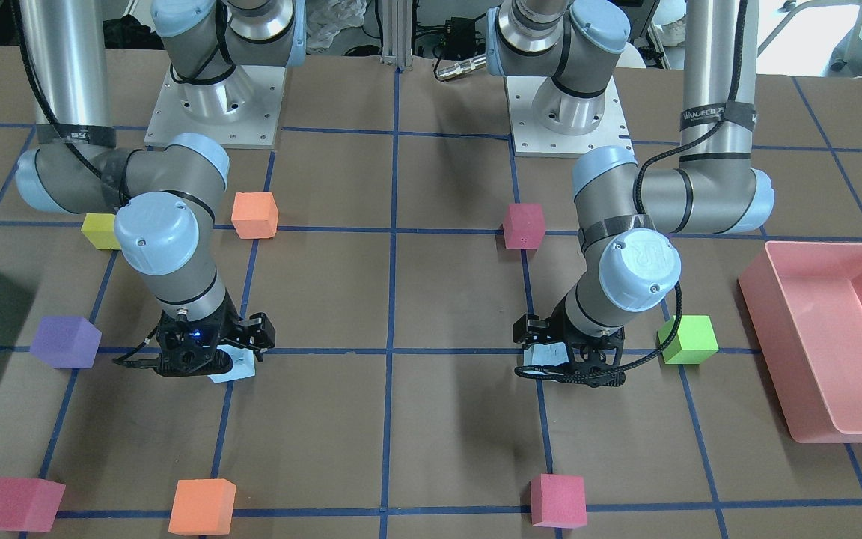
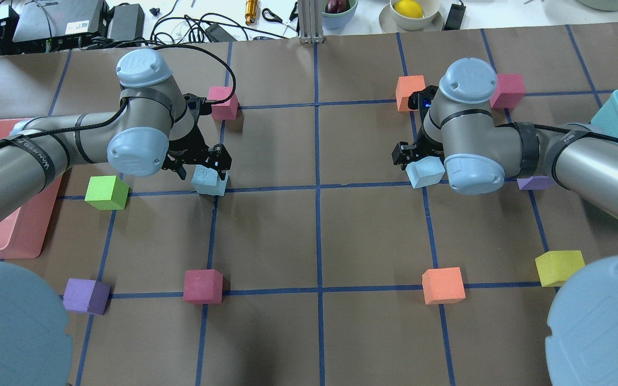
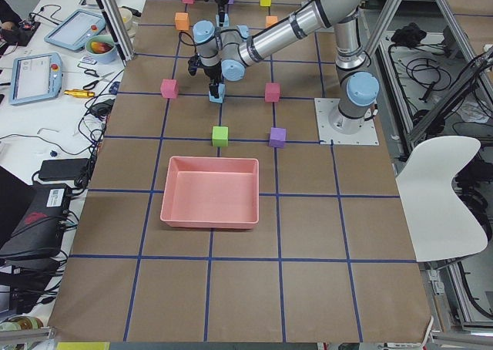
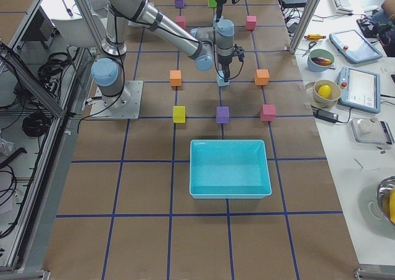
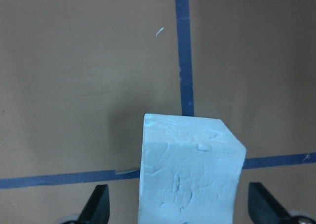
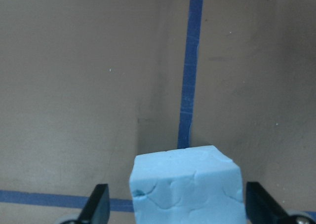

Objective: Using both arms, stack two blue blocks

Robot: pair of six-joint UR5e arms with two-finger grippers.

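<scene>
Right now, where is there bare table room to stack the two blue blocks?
Bare: the middle squares between the left pale blue foam cube and the right pale blue foam cube, down to the near pink foam cube and near orange foam cube. Crowded: around the right pincer.

A robotics lab, plainly — a left arm [image 2: 46,155] and right arm [image 2: 598,166] bolted to a paper-covered desk [image 2: 373,332] gridded in blue tape [image 2: 318,236], drawing boards [image 3: 31,76] and loose cables [image 2: 191,32] on the side bench [image 3: 38,126], aluminium framing [image 4: 31,78] around.
</scene>
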